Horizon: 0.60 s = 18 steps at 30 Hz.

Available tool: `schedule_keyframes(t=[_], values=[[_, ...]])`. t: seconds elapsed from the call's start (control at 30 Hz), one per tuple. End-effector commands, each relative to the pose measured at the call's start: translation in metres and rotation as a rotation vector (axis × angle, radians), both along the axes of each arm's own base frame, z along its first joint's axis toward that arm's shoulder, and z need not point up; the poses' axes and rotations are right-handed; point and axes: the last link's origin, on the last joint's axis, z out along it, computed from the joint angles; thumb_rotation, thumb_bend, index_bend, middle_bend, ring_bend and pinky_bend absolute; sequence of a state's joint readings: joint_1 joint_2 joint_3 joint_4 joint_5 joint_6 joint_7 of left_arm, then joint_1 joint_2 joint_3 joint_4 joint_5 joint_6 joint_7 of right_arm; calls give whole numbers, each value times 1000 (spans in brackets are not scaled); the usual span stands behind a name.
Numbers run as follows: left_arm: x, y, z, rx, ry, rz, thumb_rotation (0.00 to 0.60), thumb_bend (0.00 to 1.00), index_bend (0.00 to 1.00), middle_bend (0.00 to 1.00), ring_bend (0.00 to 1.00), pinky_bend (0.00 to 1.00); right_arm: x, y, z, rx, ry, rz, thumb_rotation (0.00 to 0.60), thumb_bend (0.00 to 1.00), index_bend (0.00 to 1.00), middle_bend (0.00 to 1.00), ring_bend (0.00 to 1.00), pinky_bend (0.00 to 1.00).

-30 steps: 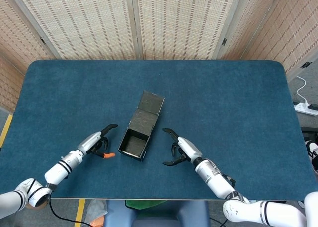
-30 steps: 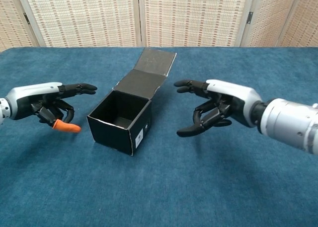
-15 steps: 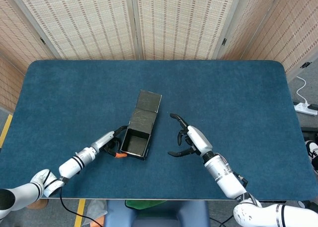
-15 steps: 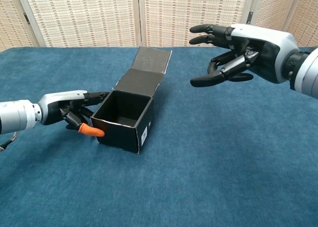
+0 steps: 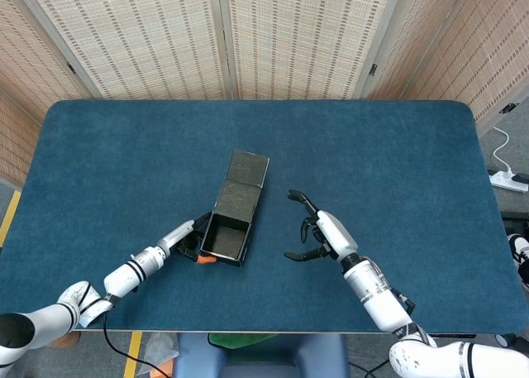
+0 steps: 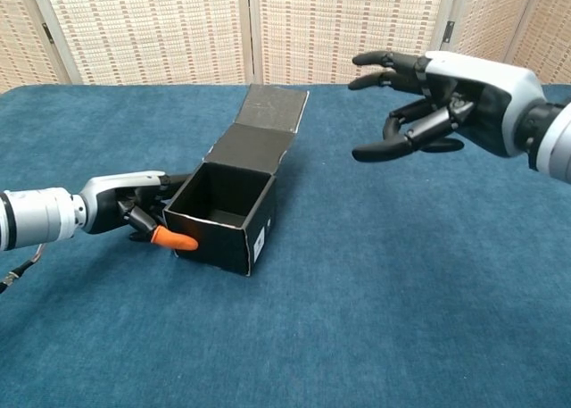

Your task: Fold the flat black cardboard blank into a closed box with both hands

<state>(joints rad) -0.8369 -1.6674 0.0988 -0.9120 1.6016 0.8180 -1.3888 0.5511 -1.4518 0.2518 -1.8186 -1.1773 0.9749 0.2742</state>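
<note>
The black cardboard box [image 5: 225,237] [image 6: 225,214] stands on the blue table with its top open. Its lid flap [image 5: 242,184] [image 6: 265,127] lies back, pointing away from me. My left hand [image 5: 183,241] [image 6: 134,213] is low at the box's left wall, fingers touching that wall, an orange-tipped finger [image 6: 174,239] against its front corner. My right hand [image 5: 316,233] [image 6: 443,95] hovers above the table to the right of the box, fingers spread and curved, holding nothing and apart from the box.
The blue cloth table [image 5: 397,171] stretches wide on all sides. Woven screens [image 5: 273,39] stand behind its far edge. A white power strip [image 5: 506,178] lies on the floor beyond the right edge.
My left hand slid right until it touches the box's left wall; the box turned slightly. My right hand lifted up and drifted a little to the right, still spread.
</note>
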Motion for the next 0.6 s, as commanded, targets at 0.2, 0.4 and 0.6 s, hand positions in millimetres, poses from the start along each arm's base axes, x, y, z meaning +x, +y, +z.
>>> schedule_keyframes(t=[0.2, 0.4, 0.6], values=[[3, -2, 9, 44, -104, 78, 600, 218, 543, 583, 668, 926, -40, -10, -22, 57, 97, -138, 600, 0, 0, 169, 606, 1000], [8, -10, 26, 90, -150, 76, 600, 217, 566, 607, 687, 928, -32, -50, -54, 102, 91, -218, 600, 0, 0, 195, 610, 1000], [16, -22, 36, 123, -147, 25, 600, 216, 566, 603, 687, 928, -1, -79, -92, 141, 47, -258, 600, 0, 0, 196, 611, 1000]])
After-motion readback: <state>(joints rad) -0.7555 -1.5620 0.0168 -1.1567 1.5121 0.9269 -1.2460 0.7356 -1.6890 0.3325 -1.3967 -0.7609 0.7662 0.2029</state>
